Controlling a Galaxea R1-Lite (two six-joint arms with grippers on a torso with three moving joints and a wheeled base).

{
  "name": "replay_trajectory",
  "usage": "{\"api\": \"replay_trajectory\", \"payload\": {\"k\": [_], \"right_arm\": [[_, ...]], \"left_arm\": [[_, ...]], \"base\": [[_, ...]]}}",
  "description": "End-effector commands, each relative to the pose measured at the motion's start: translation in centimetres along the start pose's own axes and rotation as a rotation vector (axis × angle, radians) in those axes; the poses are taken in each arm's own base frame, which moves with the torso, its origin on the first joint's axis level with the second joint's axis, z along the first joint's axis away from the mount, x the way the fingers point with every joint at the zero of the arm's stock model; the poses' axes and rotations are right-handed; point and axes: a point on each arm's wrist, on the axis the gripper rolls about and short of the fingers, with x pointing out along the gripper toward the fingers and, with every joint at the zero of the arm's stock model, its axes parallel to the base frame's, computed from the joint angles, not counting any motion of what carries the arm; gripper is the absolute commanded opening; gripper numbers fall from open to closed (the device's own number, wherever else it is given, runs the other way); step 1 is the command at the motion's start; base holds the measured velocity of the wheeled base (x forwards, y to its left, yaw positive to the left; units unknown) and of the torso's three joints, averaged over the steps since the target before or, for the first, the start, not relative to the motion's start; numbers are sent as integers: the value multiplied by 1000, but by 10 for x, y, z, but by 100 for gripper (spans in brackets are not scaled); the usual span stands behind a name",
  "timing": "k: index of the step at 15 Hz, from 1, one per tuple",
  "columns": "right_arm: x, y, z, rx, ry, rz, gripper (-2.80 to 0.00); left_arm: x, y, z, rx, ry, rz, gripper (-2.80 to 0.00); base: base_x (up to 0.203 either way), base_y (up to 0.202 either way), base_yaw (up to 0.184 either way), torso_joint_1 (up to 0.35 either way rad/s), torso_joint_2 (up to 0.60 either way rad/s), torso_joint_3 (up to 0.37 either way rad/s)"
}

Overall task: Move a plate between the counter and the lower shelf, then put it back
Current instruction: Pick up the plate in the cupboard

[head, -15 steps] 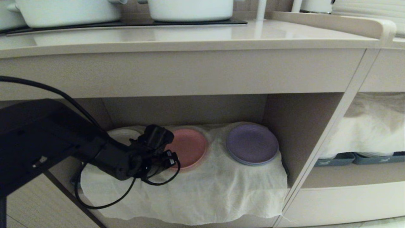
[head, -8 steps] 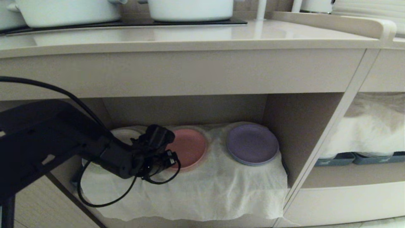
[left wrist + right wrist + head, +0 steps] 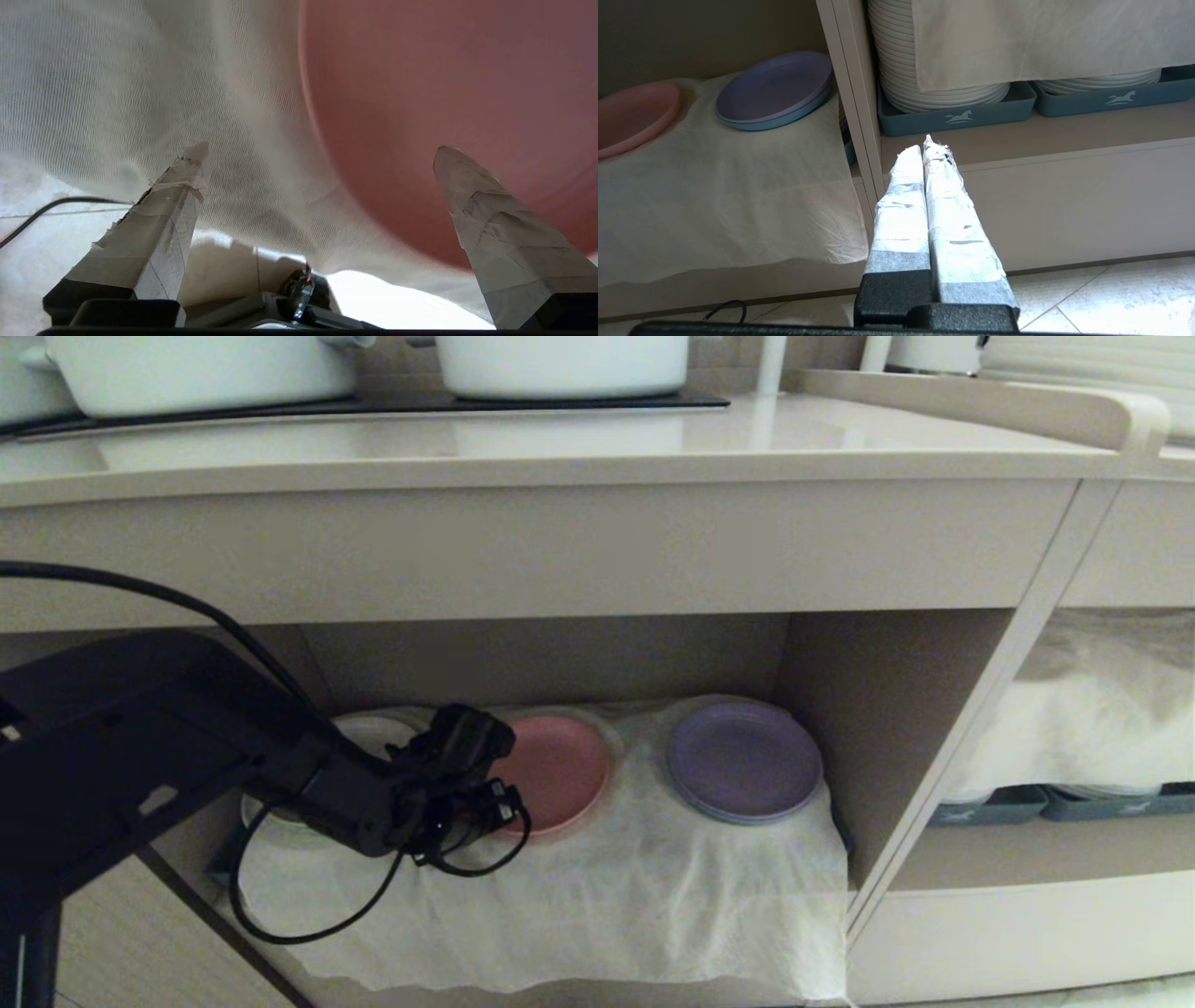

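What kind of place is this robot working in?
Most likely a kitchen, perhaps a canteen or a mock-up. White pots stand on a hob set into the counter, coloured plates such as the pink plate lie on the cloth-covered lower shelf, and stacked white plates fill grey trays.

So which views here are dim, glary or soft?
Head view: shelf recess dim, pale sheen on the counter. Left wrist view: pink plate soft, bright glare low between the fingers. Right wrist view: unevenly lit, sharp.

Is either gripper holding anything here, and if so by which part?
Nothing is held. The left gripper is open at the near edge of the pink plate on the lower shelf; the right gripper is shut on nothing.
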Motion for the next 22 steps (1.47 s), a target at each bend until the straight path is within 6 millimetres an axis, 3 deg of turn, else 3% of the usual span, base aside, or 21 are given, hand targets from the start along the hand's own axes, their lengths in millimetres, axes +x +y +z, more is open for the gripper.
{"api": "replay_trajectory", "payload": {"k": [1, 10, 22], "right_arm": [[0, 0, 0, 1, -1, 0, -280], [0, 0, 0, 1, -1, 0, -280], [0, 0, 0, 1, -1, 0, -280]], "left_arm": [[2, -2, 3, -11, -9, -3, 0], [6, -11, 10, -14, -16, -11, 0], [16, -17, 1, -13, 3, -9, 0]], "base": [[0, 0, 0, 0, 0, 0], [0, 0, 0, 0, 0, 0], [0, 0, 0, 0, 0, 0]]}}
